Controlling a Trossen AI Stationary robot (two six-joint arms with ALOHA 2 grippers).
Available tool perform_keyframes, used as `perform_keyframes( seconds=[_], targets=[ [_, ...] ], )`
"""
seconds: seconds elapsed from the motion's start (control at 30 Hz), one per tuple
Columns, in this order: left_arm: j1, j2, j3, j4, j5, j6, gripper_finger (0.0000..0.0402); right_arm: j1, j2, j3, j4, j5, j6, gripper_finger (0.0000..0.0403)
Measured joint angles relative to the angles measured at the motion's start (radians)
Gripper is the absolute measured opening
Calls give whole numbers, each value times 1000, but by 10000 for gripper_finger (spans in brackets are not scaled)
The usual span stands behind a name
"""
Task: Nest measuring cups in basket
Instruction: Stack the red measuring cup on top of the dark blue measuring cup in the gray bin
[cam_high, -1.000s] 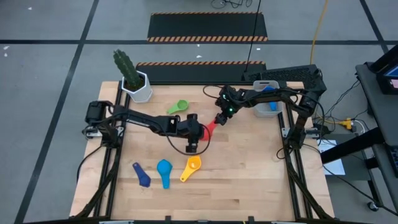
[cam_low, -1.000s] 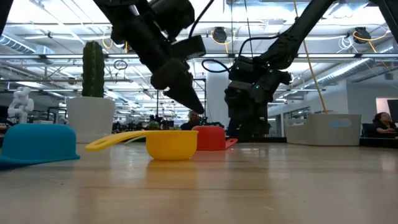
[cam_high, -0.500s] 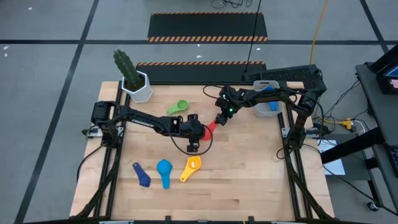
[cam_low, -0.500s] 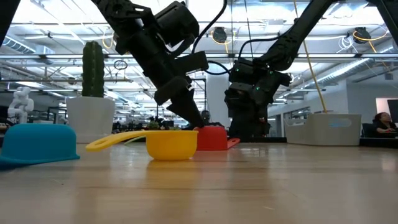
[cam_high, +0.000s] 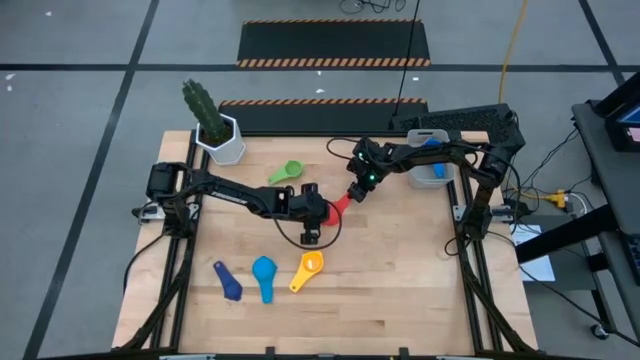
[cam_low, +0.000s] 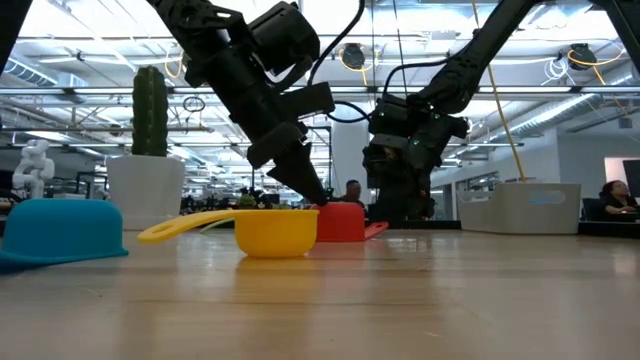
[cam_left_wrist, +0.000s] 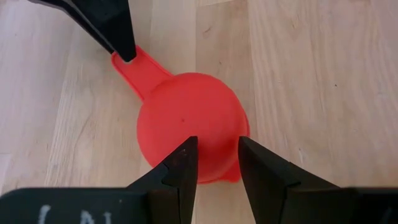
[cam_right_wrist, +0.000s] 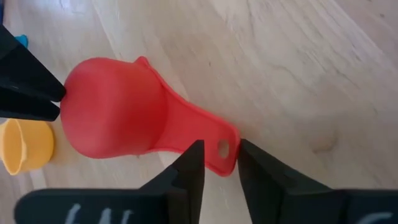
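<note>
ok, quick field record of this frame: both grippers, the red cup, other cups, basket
red cup: upside down on the table, mid-table, handle toward the right arm
left gripper: fingertips at the cup's upturned bottom, on the side opposite the handle
right gripper: fingers either side of the handle end, closing in
green cup: near the cactus pot
dark blue cup, light blue cup, yellow cup: row at the table's front
basket: far right corner, something blue inside
</note>
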Motion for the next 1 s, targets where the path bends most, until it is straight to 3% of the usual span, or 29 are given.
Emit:
perform_keyframes(
  seconds=[0.4, 0.67, 0.8, 1.0],
  targets=[
    [0, 1, -1, 0, -1, -3, 118, 12, 59, 1, 35, -16, -9, 76],
    [0, -2, -1, -5, 1, 16, 118, 11, 40, 1, 35, -19, -26, 9],
    [-15, -65, 12, -113, -49, 20, 118, 12, 13, 0, 30, -34, -52, 7],
    [-54, -253, 31, -266, -192, -42, 118, 20, -120, -3, -3, -17, -65, 1]
  ],
)
